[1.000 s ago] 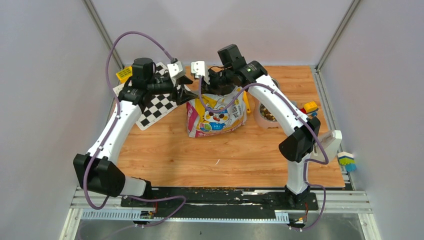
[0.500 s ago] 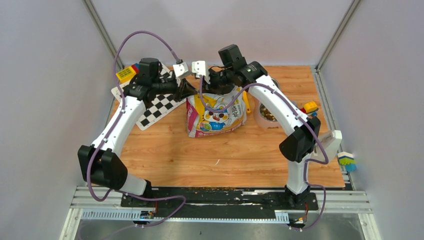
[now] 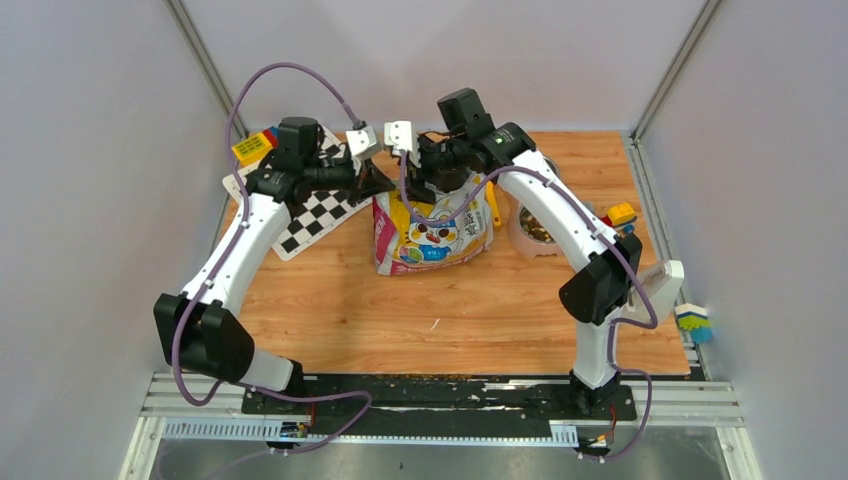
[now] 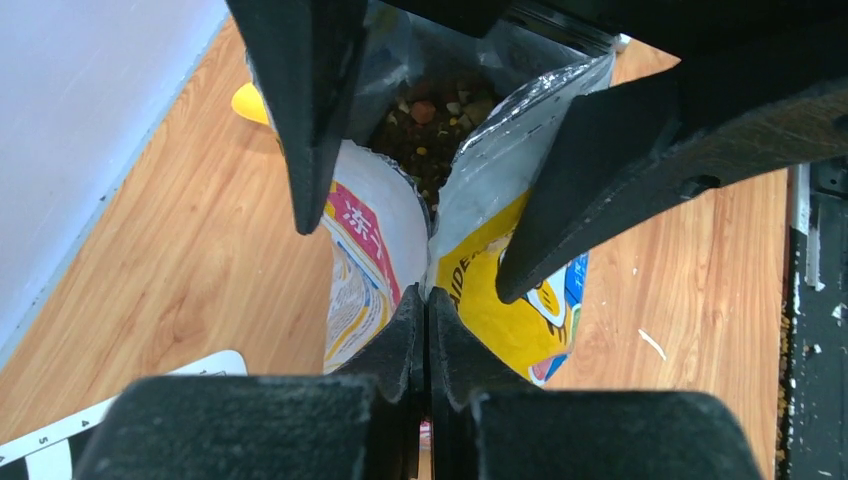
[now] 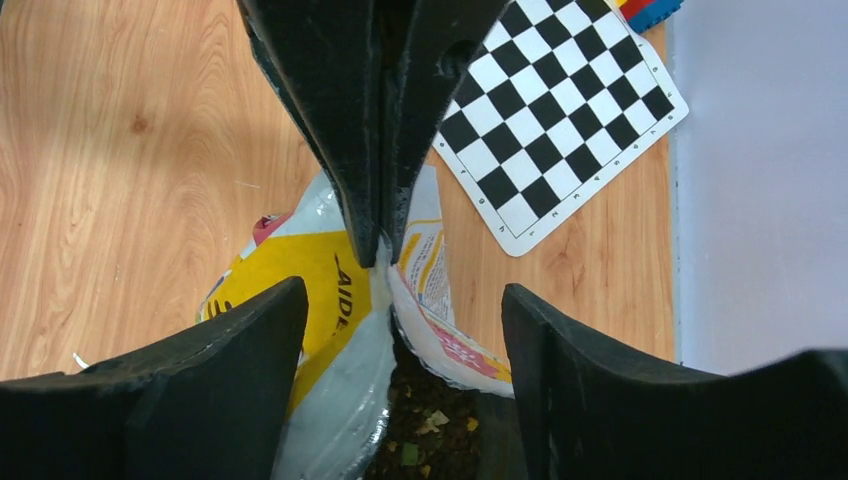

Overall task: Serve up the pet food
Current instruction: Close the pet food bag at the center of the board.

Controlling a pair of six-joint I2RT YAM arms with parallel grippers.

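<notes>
Currently we see the L gripper (image 4: 427,305) clamped tight on the bag (image 3: 432,232). Its two fingers are pressed flat together w/ the bag's side seam pinched between them, just below the torn-open top. The bag stands upright near the middle of the table (image 3: 330,310), somewhat toward the far edge, w/ its mouth gaping.

The R gripper (image 5: 400,290) sits at the same side of the bag's top, facing the L one. Its fingers are spread wide w/ the open mouth between them. We can't tell whether either finger touches the foil, and we see nothing gripped in it.

The pet food (image 4: 424,130) is brown kibble w/ a few lighter bits. It lies down inside the bag and shows through the mouth in both wrist views. We see more of it in a bowl (image 3: 522,244) just right of the bag, toward the table's right edge, partly hidden by the R arm. Something yellow (image 4: 248,103) pokes out from behind the bag; we can't tell what it is.

A checkerboard (image 3: 305,215) lies flat at the table's far left corner, under the L arm, w/ a yellow block (image 3: 248,149) at its far left corner. Small coloured blocks (image 3: 622,213) sit by the right edge, just beside the bowl.
</notes>
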